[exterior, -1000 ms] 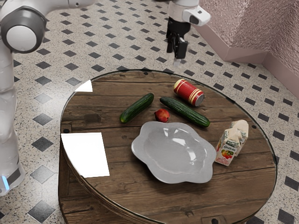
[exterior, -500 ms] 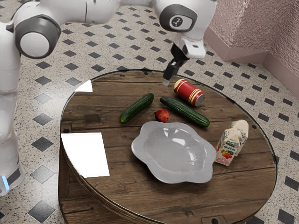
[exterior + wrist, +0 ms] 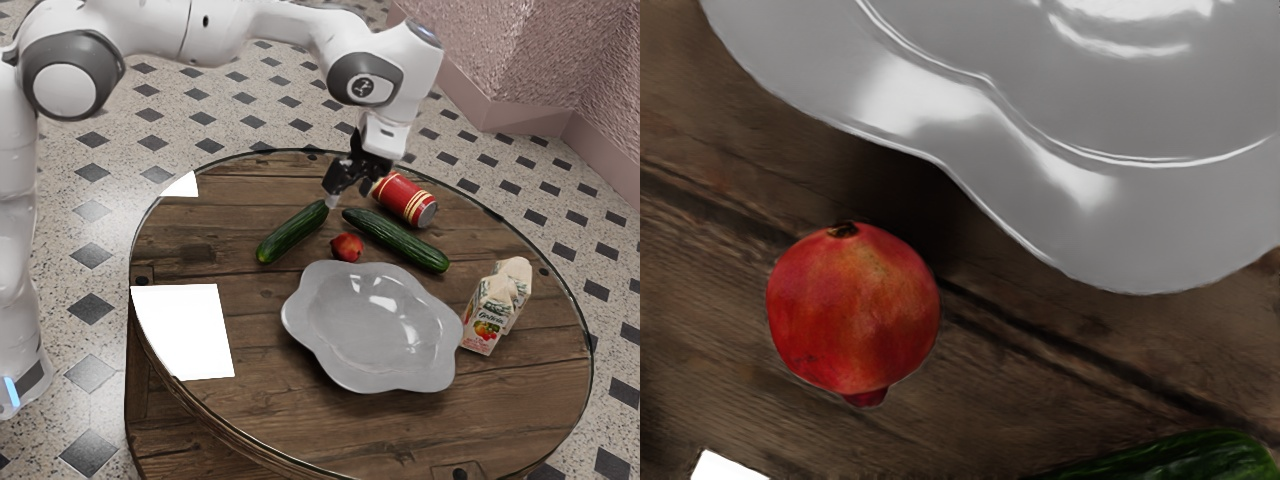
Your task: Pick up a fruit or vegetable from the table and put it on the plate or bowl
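Wooden table [image 3: 300,400] on tiled floor [image 3: 200,120].
Below the end effector [image 3: 338,188] lies the pomegranate [image 3: 347,247], toward the plate [image 3: 370,330]; grip state cannot be told.

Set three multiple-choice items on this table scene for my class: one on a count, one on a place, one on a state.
1. How many cucumbers lie on the table? A: one; B: two; C: four.
2. Where is the pomegranate? A: on the table beside the plate; B: on the plate; C: atop a cucumber.
3. How is the red can? A: upright; B: crushed flat; C: lying on its side.
Answers: 1 B, two green ones flank the pomegranate; 2 A, bare table shows between it and the plate's rim; 3 C, its round end faces sideways.
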{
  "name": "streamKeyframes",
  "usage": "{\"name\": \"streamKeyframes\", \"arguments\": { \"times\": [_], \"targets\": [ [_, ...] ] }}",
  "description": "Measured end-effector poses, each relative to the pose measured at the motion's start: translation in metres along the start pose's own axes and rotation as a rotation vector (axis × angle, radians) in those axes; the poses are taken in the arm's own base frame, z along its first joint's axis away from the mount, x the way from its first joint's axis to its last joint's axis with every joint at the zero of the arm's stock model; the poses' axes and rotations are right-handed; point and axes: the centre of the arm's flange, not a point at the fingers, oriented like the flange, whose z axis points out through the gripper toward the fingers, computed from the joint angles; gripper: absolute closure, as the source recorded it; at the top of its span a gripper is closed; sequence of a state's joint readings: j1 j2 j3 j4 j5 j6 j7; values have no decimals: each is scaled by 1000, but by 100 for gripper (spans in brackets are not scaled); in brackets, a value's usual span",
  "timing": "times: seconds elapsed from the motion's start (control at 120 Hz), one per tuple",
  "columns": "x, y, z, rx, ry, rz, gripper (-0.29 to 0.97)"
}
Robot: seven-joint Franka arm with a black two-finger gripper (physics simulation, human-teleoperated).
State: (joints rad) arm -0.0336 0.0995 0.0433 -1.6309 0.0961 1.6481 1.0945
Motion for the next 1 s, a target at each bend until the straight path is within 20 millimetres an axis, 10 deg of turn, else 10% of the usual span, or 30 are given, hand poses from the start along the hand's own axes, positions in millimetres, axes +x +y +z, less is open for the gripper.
{"name": "streamKeyframes", "arguments": {
  "times": [1.0],
  "targets": [
    [-30, -19, 71, -26, 121, 40, 0]
  ]
}}
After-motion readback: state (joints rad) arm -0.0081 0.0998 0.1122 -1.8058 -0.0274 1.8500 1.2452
